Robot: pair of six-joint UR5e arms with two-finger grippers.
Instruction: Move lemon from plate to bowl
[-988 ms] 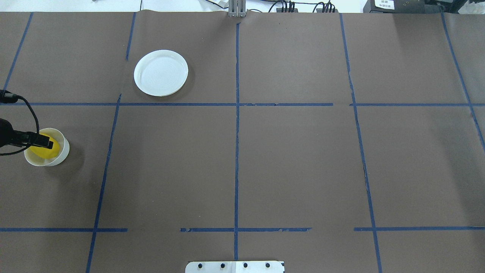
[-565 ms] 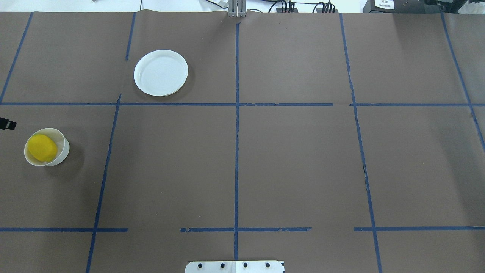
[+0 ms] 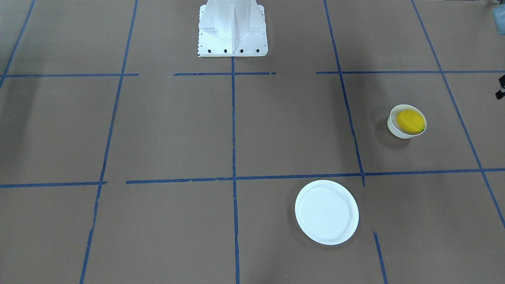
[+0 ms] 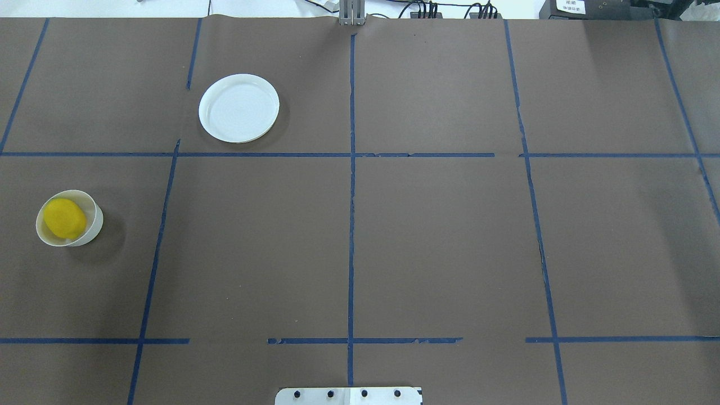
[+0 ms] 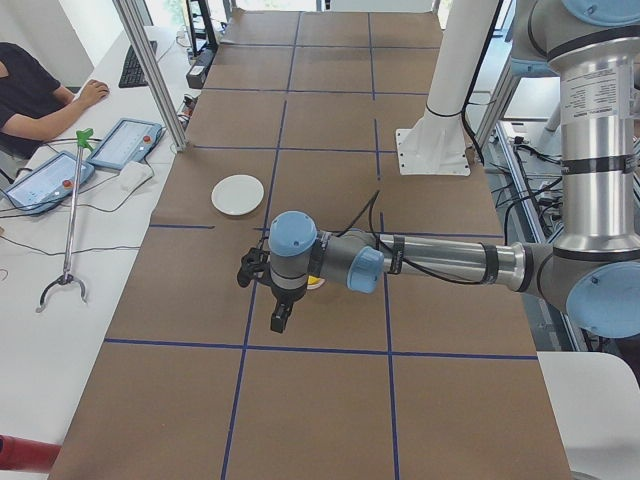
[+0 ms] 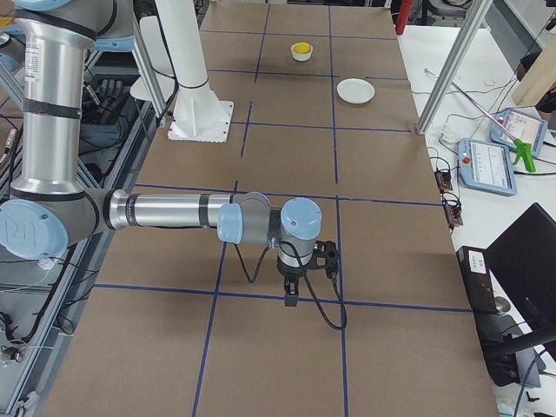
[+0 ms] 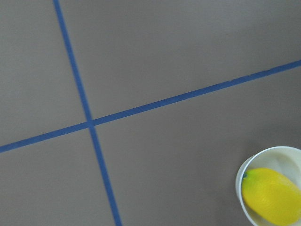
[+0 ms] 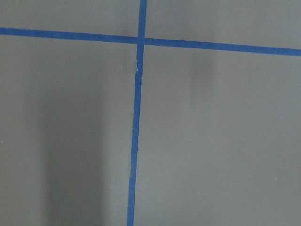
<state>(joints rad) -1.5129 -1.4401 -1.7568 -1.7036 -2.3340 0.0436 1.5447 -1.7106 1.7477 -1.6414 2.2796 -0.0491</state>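
1. Location of item: the lemon [image 4: 64, 218] lies inside the bowl [image 4: 97, 226] and fills most of it. The bowl stands well in from the counter's [image 4: 427, 236] edges. The plate [image 4: 239, 108] sits well apart and holds nothing.
2. Left fingers [image 5: 278, 322]: seen properly only from the side camera, hanging over the counter near the bowl. I cannot tell how far open they are, but they hold nothing.
3. Right fingers [image 6: 291, 297]: far from the dishes, above a blue tape line [image 8: 135, 141]. Their opening cannot be judged either.
4. Assessment: the transfer looks complete. What remains is to park the left arm clear.
5. Recommended practice: rise straight up before travelling sideways. The bowl looks light and thin-walled, and a brush against its rim would likely tip or slide it.
6. Materials:
   - The lemon is a smooth, bright yellow oval with a small greenish tip [image 7: 245, 175].
   - The bowl is white, deep and round.
   - The plate is white and flat with a raised rim.
   - The counter is covered in matte brown paper, gridded with blue tape.
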